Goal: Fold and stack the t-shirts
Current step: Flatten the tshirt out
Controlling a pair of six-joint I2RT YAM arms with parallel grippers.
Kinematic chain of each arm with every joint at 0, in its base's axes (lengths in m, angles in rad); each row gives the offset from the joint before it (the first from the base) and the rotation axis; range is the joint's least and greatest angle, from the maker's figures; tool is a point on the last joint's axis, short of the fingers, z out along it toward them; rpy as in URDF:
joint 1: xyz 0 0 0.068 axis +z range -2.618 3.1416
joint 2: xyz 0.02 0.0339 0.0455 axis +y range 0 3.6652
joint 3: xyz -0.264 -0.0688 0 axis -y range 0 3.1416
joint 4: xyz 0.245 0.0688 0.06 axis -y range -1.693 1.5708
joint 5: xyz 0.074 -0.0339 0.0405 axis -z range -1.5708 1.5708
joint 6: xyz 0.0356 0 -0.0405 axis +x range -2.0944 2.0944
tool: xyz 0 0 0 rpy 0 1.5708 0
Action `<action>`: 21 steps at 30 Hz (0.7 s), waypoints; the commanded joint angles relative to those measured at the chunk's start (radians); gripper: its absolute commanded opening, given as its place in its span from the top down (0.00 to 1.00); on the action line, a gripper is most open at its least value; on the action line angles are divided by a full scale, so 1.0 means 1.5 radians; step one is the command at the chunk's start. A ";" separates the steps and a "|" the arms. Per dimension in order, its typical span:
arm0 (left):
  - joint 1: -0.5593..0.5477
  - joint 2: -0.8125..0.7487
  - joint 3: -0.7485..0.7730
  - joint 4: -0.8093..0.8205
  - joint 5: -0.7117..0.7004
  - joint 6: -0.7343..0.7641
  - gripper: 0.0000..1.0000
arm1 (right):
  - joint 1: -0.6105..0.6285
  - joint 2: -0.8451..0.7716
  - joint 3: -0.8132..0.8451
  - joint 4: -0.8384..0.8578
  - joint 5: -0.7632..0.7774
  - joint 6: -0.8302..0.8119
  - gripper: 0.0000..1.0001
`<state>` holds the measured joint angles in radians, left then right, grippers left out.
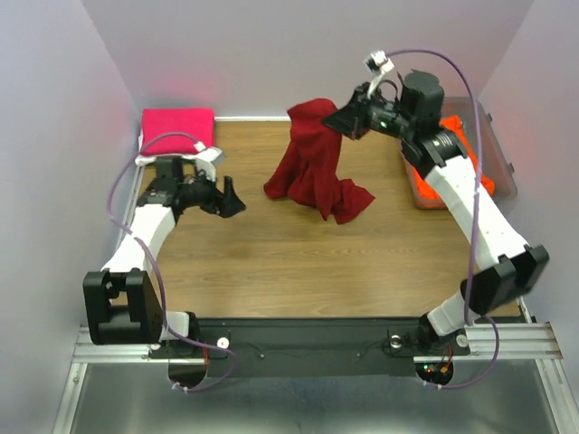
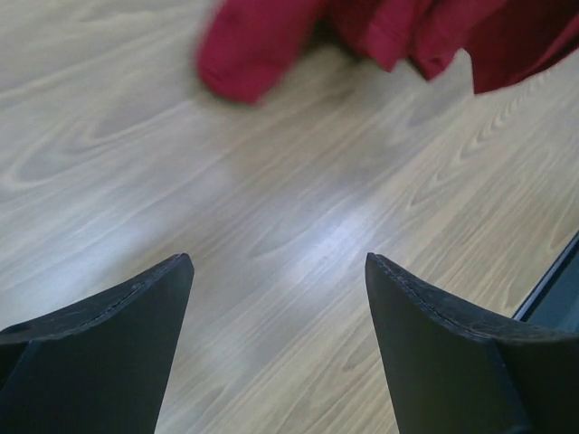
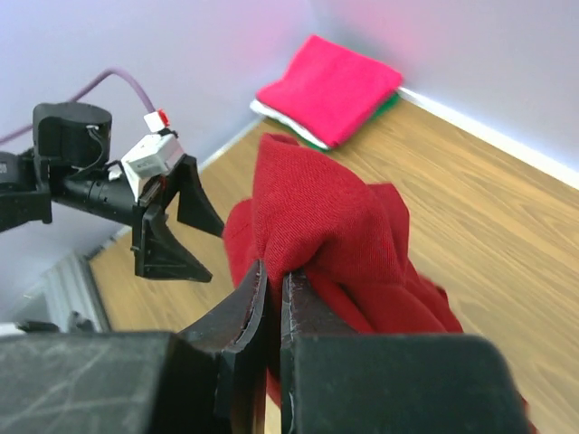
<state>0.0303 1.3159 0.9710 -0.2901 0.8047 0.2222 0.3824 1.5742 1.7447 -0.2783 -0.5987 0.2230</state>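
Observation:
My right gripper is shut on the dark red t-shirt and holds it up; its lower end hangs clear above the table. In the right wrist view the cloth bunches between the closed jaws of the gripper. My left gripper is open and empty, low over the wood, left of the shirt, whose edge shows ahead of the gripper. A folded hot pink t-shirt lies on white and green ones at the back left. Orange cloth lies in the tub.
A clear plastic tub stands at the back right behind my right arm. The wooden table is walled by pale panels at left, back and right. A black strip edges the table at the right of the left wrist view.

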 commanded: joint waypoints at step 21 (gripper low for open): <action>-0.289 0.449 0.248 0.274 -0.272 -0.013 0.05 | -0.121 -0.179 -0.207 -0.038 0.082 -0.060 0.99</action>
<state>-0.3683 1.9480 1.2537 0.0769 0.4538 0.1791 0.2153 1.3449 1.4494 -0.3565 -0.5037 0.1490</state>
